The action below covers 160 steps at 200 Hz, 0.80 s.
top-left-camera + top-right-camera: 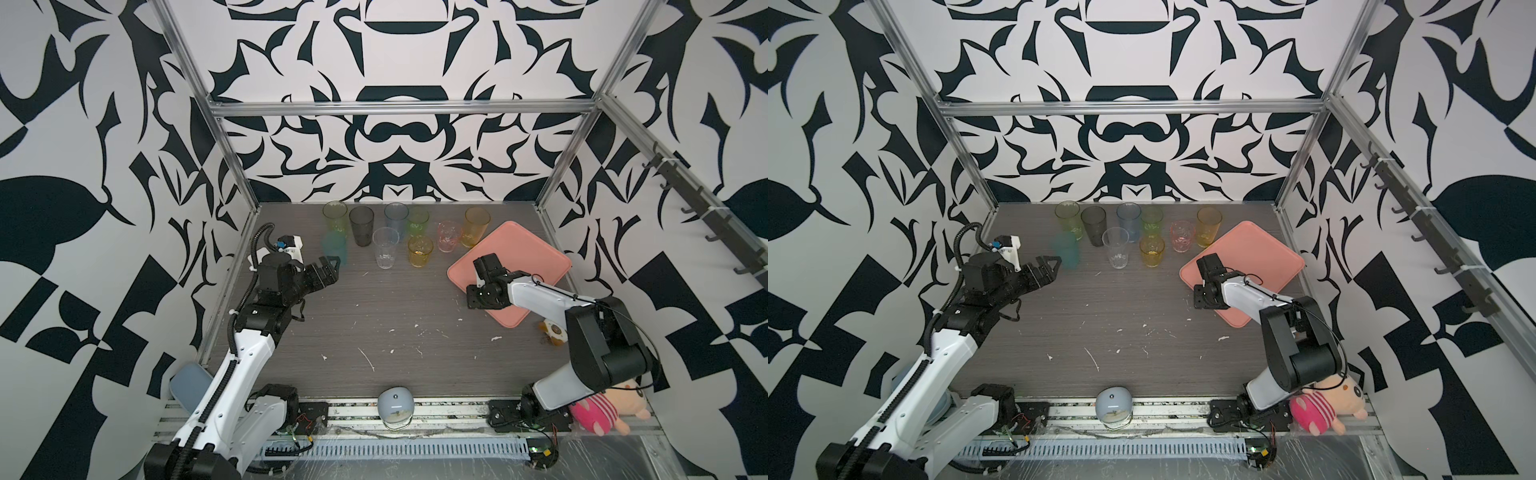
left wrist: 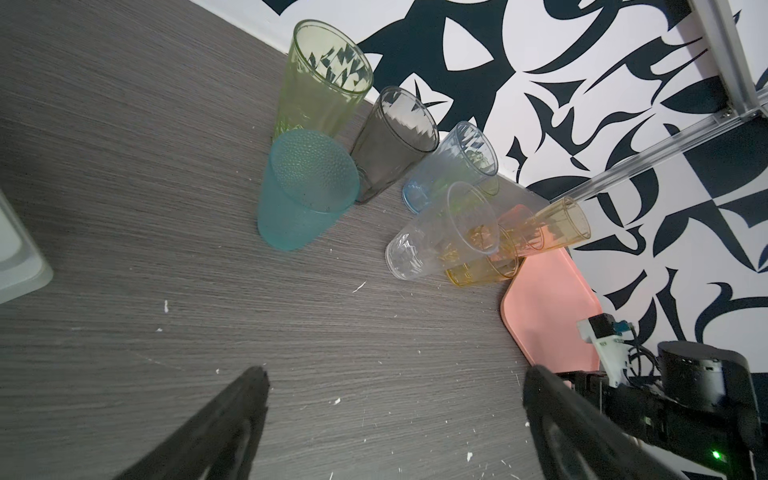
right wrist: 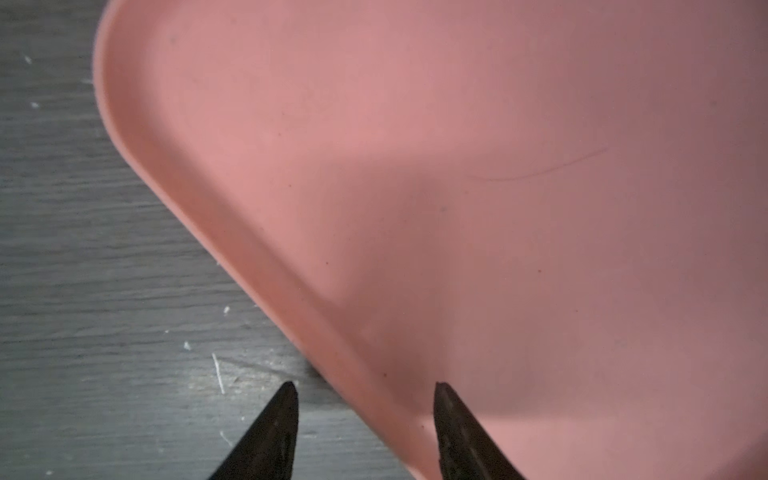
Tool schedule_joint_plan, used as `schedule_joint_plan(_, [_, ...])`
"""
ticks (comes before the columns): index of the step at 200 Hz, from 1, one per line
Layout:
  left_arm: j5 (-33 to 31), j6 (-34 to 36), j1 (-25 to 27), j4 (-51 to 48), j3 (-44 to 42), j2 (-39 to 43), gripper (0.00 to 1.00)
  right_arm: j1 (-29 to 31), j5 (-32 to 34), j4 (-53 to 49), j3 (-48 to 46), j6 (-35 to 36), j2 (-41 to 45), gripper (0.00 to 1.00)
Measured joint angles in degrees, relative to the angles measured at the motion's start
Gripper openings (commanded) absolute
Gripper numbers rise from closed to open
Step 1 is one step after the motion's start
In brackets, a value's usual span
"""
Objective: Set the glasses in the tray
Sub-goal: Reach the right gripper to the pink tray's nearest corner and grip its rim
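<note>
Both unclenched, left hand wide near teal glass, right hand parted astride tray rim.

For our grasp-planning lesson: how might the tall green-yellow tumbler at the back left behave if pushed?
The tall green-yellow tumbler narrows toward its base, so it probably tips easily. Its thin clear walls suggest it is light and likely slides.

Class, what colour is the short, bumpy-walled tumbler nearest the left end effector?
The tumbler is translucent teal; the left wrist view shows it best.
</note>
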<state>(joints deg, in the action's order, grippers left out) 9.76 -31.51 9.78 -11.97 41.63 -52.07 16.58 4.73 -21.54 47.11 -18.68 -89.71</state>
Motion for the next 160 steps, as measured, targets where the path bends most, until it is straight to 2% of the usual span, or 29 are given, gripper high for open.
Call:
schedule_joint_plan(11, [-0.5,0.0,0.0,-0.5,0.0,0.6,1.0,0.2,0.0,0.2,0.1,-0.3,-0.7,0.46])
schedule_joint_plan(58, [-1.5,0.0,0.0,-1.9,0.0,3.7,1.0,2.1,0.7,1.9,1.6,-0.9,-3.0,0.39])
schedule_joint_plan(106, [-2.2,0.0,0.0,-3.4,0.0,4.1,0.99,7.8,3.5,4.0,4.7,-1.2,-6.7,0.29])
schedule_joint_plan(160, [-4.2,1.2,0.0,-6.4,0.9,5.0,1.0,15.0,3.8,5.0,8.1,-3.5,-9.8,0.25])
